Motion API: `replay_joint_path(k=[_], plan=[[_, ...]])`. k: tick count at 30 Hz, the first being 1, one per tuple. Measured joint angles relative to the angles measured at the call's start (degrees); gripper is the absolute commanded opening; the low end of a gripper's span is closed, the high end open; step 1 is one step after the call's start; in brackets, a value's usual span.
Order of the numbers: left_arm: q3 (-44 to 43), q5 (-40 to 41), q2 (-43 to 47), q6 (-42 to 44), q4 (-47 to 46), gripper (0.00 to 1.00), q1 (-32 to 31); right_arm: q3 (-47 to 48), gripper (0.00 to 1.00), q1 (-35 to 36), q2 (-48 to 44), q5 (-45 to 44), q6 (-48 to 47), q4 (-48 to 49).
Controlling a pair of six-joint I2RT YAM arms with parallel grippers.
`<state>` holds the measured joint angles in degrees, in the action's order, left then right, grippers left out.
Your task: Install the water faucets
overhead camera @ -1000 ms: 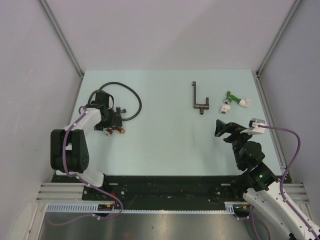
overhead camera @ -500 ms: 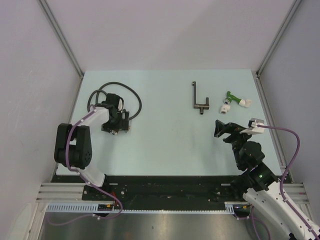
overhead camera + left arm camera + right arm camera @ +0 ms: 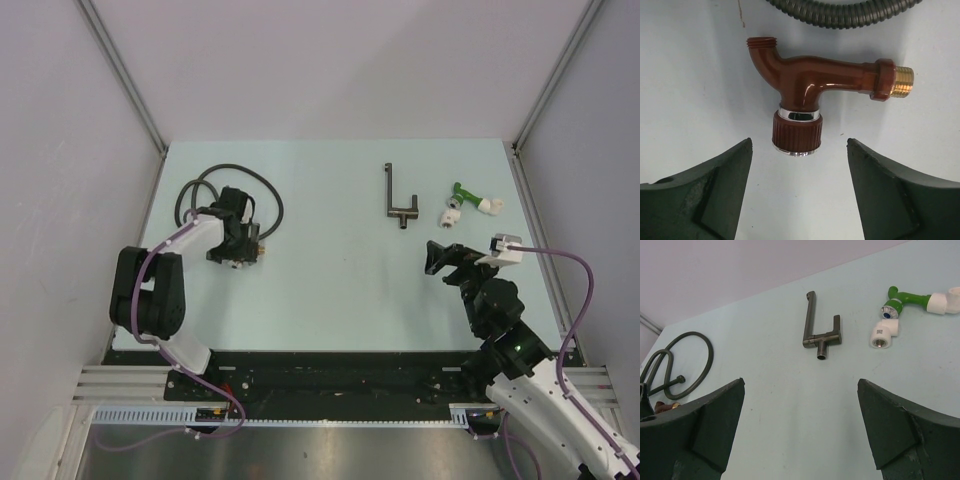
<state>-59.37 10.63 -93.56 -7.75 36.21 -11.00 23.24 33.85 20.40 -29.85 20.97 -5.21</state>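
Left gripper gapes astride the brown faucet, right gripper gapes; mark on white elbow unreadable.

On the pale blue table, a green faucet and white elbow are laid right of the dark metal tap; a coiled hose and brown faucet are laid well to its left.

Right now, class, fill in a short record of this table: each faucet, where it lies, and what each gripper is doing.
brown faucet: lying flat beside black hose
left gripper: open, straddling its knob, not touching
green faucet: far right, white elbow by its knob
grey faucet: lying left of the green one
right gripper: open, empty
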Motion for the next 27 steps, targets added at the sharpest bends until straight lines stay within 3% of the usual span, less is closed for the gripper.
replay_joint_path(k=[2,7,8,16,22,23,27], plan=[[0.0,0.2,-0.9,-0.24,0.0,0.73,0.0,0.02,1.0,0.0,0.52,0.74,-0.02,0.22],[0.0,0.02,-2.38,-0.74,-0.09,0.68,0.0,0.02,1.0,0.0,1.57,3.26,-0.07,1.14],[0.0,-0.33,-2.6,-0.81,-0.22,0.63,0.0,0.02,1.0,0.0,1.88,3.85,-0.09,1.31],[-0.02,-1.99,-4.94,-1.33,-1.2,0.57,0.0,0.0,1.0,0.0,5.53,9.14,-0.37,4.17],[-0.02,-2.34,-4.94,-1.33,-1.31,0.36,-0.2,0.0,0.99,0.07,10.49,15.15,-1.25,7.69],[-0.02,-2.29,-4.92,-1.31,-1.36,0.28,-0.39,0.0,0.98,0.13,11.08,16.55,-1.27,8.24],[-0.02,-2.29,-4.26,-1.31,-1.25,0.1,-2.47,0.0,0.94,0.9,12.04,21.2,-0.83,8.92]])
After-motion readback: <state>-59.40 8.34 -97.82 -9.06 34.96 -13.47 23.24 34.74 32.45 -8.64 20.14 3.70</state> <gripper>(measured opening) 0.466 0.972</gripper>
